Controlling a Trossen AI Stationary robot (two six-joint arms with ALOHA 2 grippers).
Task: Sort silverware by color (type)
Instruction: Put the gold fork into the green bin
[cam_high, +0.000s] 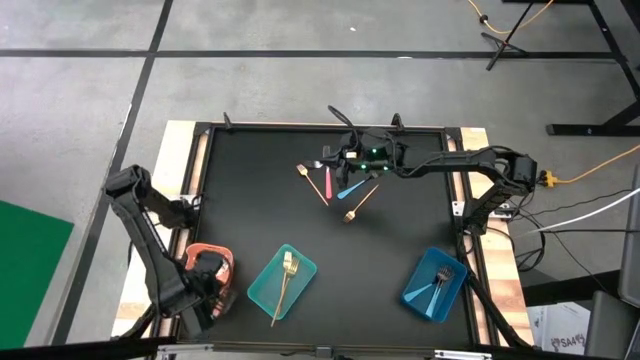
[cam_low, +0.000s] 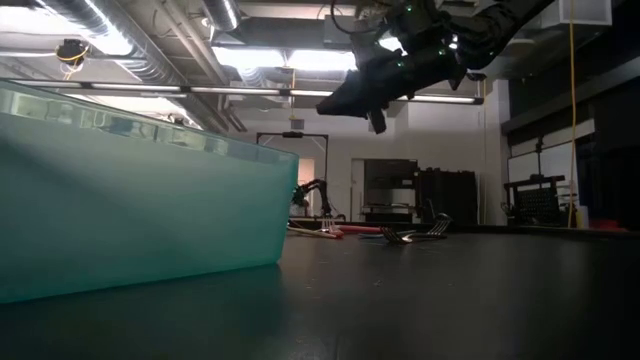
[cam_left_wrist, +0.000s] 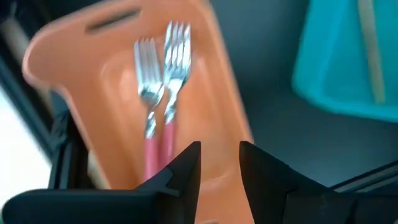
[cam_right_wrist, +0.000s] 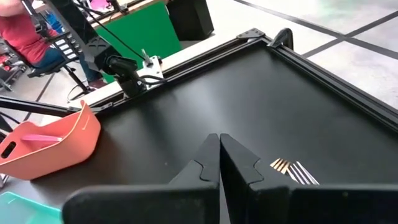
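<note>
Black table (cam_high: 400, 230): two pink forks (cam_left_wrist: 158, 106) lie in the orange tray (cam_left_wrist: 205, 93) under the spread left gripper (cam_left_wrist: 219, 171); the right gripper (cam_high: 342, 158) is pressed together above loose cutlery (cam_high: 335, 187).

High: overhead, straight down, whole table (cam_high: 330, 240). Low: tabletop level, teal tray (cam_low: 140, 190) close. L wrist: close above orange tray (cam_left_wrist: 205, 124). R wrist: across table; orange tray shared w/ L wrist.

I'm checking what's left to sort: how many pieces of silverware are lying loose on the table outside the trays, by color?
Gold silverware: 2
Pink-handled silverware: 2
Blue-handled silverware: 1
Total: 5
</note>
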